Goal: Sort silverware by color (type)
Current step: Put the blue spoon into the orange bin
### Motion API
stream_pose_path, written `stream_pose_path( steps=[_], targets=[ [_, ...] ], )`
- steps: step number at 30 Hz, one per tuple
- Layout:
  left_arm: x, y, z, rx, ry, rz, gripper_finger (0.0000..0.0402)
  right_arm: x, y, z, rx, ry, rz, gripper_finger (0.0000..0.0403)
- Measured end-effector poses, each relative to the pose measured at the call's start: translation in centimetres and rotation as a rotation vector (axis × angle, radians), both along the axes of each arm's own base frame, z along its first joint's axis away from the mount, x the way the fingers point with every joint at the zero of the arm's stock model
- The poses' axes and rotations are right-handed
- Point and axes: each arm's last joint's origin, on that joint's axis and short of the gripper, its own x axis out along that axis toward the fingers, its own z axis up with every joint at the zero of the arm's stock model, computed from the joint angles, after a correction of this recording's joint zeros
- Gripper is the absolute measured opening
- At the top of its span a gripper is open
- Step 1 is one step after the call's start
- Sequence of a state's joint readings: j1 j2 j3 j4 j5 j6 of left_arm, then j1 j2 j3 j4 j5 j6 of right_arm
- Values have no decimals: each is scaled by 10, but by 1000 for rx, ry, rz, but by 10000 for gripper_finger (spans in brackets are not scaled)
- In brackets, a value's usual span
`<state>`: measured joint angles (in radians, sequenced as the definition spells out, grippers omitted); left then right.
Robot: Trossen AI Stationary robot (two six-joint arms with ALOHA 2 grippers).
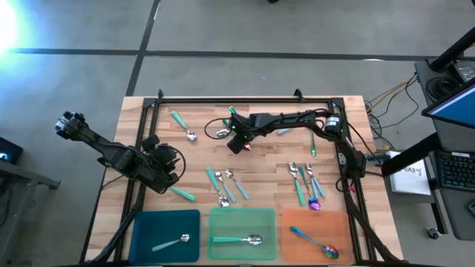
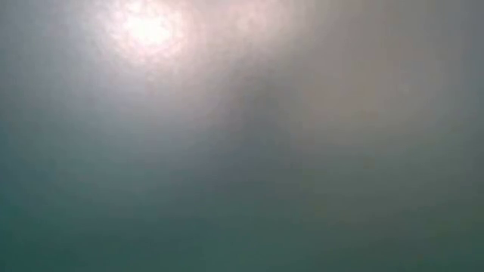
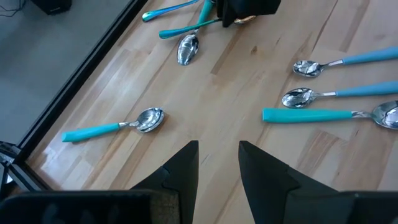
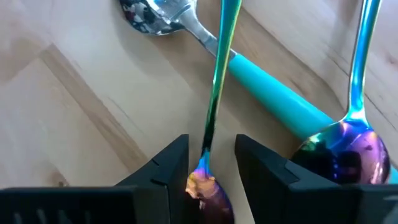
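Observation:
My right gripper (image 4: 211, 140) is open at the table's far centre (image 1: 237, 143). Its fingers stand on either side of the neck of an iridescent spoon (image 4: 214, 93) that lies across a teal-handled spoon (image 4: 267, 93). A second iridescent spoon (image 4: 348, 143) lies beside it. My left gripper (image 3: 217, 146) hangs open over bare wood at the left (image 1: 169, 169), with a teal-handled spoon (image 3: 115, 127) ahead of it. Each tray at the near edge holds one spoon: blue (image 1: 148, 222), green (image 1: 223, 219) and orange (image 1: 334, 222).
Loose spoons lie in groups at the centre (image 1: 223, 185) and at the right (image 1: 308, 182). Single ones (image 1: 182, 194) lie at the far left (image 1: 182, 124) and beside the left arm. A black frame rail (image 1: 245, 99) runs along the far edge.

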<state>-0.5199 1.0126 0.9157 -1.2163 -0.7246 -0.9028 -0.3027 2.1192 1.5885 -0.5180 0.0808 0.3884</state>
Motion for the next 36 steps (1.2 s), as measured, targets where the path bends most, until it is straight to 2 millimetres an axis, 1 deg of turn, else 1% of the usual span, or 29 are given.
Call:
stream_pose_path(
  steps=[3, 5, 8, 11, 12, 16, 18, 20, 24, 27, 29, 32, 36],
  targets=[
    [0, 0, 0, 0, 1, 0, 98, 0, -1, -1, -3, 6, 8, 122],
    [0, 0, 0, 1, 2, 0, 98, 0, -1, -2, -12, 14, 31, 112],
    [0, 0, 0, 1, 2, 0, 98, -1, -1, -1, -17, 18, 39, 76],
    [0, 0, 0, 0, 0, 0, 98, -1, -2, 0, -26, 19, 61, 25],
    [0, 0, 0, 0, 0, 0, 98, 0, -2, 1, -29, 18, 70, 18],
    [0, 0, 0, -8, -9, 10, 98, 2, -3, 6, -29, 17, 89, 11],
    [0, 0, 0, -17, -18, 22, 98, 4, -3, 13, -32, 7, 102, 11],
    [0, 0, 0, -25, -25, 34, 98, 5, -1, 24, -29, 1, 131, 10],
    [1, 0, 0, -40, -40, 54, 98, 5, 10, 59, -55, -35, 200, 10],
    [1, -1, 0, -65, -66, 78, 98, -1, 25, 79, -54, -22, 257, 9],
    [3, -2, 0, -84, -80, 88, 98, -8, 41, 93, -37, -4, 306, 9],
    [8, -5, -1, -98, -99, 90, 98, -23, 73, 115, -23, 25, 382, 9],
    [17, -10, -4, -110, -118, 88, 98, -46, 125, 132, 10, 76, 457, 9]
  ],
)
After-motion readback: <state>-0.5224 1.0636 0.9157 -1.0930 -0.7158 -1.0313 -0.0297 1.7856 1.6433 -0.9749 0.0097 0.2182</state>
